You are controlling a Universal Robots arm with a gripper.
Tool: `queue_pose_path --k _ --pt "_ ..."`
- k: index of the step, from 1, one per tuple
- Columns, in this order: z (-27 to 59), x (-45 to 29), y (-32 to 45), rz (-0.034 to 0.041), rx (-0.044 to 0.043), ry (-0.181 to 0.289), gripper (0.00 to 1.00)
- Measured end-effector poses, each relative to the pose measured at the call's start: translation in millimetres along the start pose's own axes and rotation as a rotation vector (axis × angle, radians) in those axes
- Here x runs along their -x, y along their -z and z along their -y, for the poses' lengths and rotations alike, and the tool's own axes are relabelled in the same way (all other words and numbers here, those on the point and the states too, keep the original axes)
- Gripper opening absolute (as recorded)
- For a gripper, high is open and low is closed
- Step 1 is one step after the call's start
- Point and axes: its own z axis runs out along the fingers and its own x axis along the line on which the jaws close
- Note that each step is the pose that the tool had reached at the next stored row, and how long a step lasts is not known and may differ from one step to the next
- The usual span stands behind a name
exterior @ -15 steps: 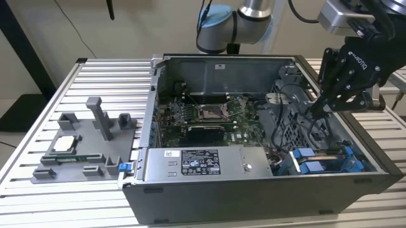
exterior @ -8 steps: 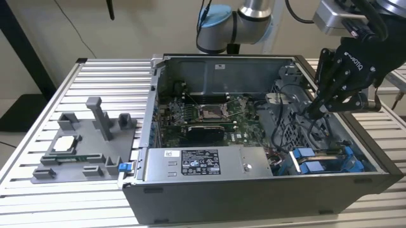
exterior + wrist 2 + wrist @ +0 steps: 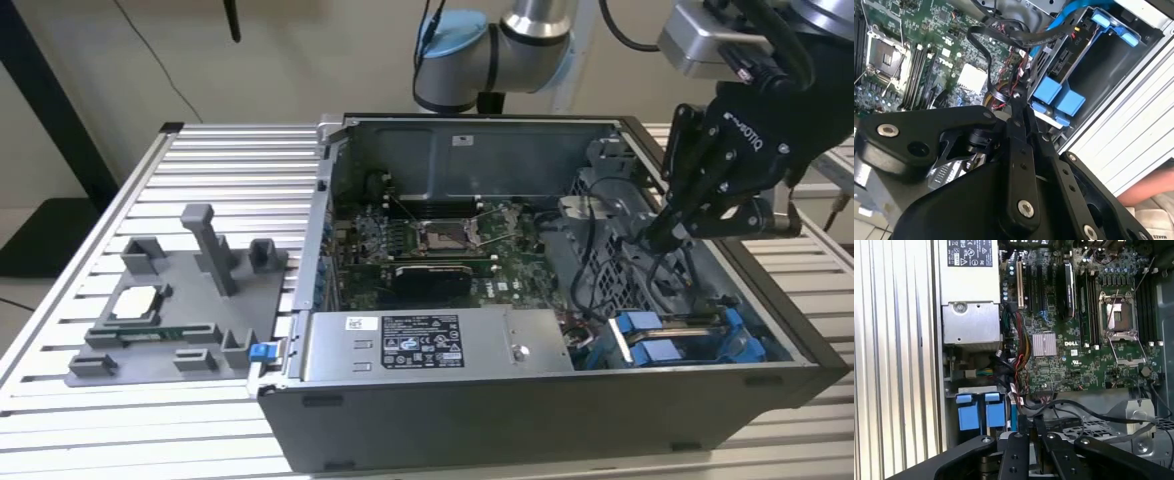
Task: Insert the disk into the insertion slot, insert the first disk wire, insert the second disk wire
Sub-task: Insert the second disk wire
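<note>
The disk's bright blue carrier (image 3: pixel 678 343) sits in the insertion slot (image 3: pixel 1101 70) at the case's front corner, on the exterior view's right. Its blue tabs (image 3: pixel 1047 93) (image 3: pixel 968 416) show in both wrist views. My gripper (image 3: pixel 657 238) hangs inside the case just behind that bay, among loose cables. Its fingers (image 3: pixel 1021 107) (image 3: pixel 1030 422) are pressed nearly together on the end of a black disk wire (image 3: pixel 1089 412), which loops away over the board (image 3: pixel 979 37). The wire's plug is hidden between the fingertips.
The motherboard (image 3: pixel 441 240) fills the case floor, and the labelled power supply (image 3: pixel 427 345) lies along the front. A grey fixture (image 3: pixel 174 310) with small parts stands on the slatted table (image 3: pixel 227 160) at the exterior view's left. Part of a person's arm (image 3: pixel 1149 187) shows beside the case.
</note>
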Motion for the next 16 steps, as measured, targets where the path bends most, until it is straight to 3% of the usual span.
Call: queue_pose_path --k 12,16 --pt "1.3 -5.2 -8.8 -0.027 -0.0062 -0.002 0.0" --pt "1.5 -5.5 -10.6 -0.0305 -0.0087 -0.002 0.0"
